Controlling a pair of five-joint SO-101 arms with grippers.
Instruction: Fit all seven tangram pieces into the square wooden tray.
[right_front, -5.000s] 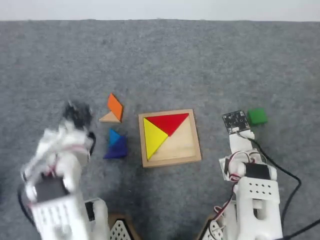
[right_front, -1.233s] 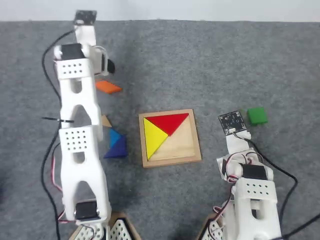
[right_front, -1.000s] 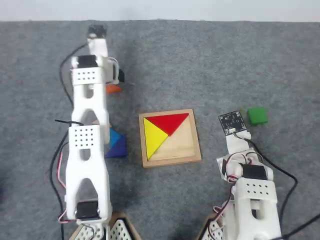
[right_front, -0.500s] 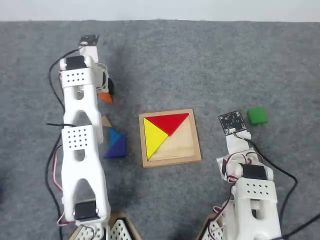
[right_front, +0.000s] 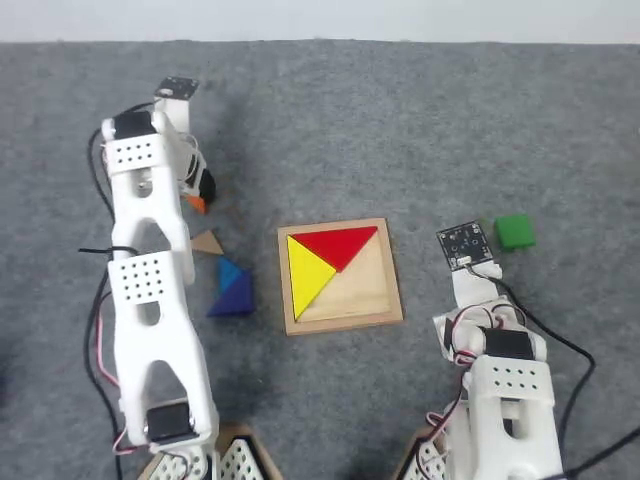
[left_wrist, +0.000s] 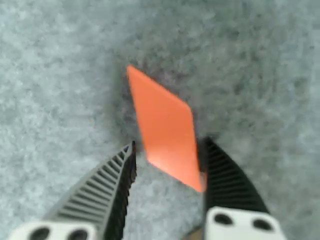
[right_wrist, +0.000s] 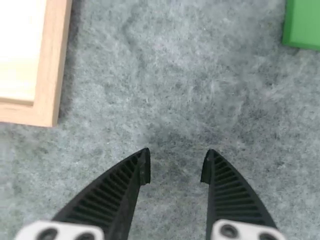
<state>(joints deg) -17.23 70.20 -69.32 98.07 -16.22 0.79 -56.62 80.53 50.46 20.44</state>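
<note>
The square wooden tray (right_front: 384, 285) lies mid-table with a red triangle (right_front: 338, 243) and a yellow triangle (right_front: 307, 272) in it. My left gripper (left_wrist: 169, 147) is stretched out to the far left, closing on the orange parallelogram (left_wrist: 165, 125) just over the mat; a sliver of the orange piece (right_front: 197, 204) shows under the arm. A tan triangle (right_front: 207, 243), a light blue triangle (right_front: 229, 271) and a dark blue triangle (right_front: 233, 298) lie left of the tray. My right gripper (right_wrist: 175, 156) is open over bare mat, right of the tray (right_wrist: 30, 65).
A green square (right_front: 514, 231) sits on the grey mat right of the tray, just beyond the right arm (right_front: 485, 330), and shows as a green block (right_wrist: 302, 22) in the right wrist view. The left arm (right_front: 150, 290) runs along the table's left side.
The left arm swung up from the near left and moved the orange piece from beside the tan triangle. In the last half second, it shifted slightly left and nearer. The right arm stayed still.
</note>
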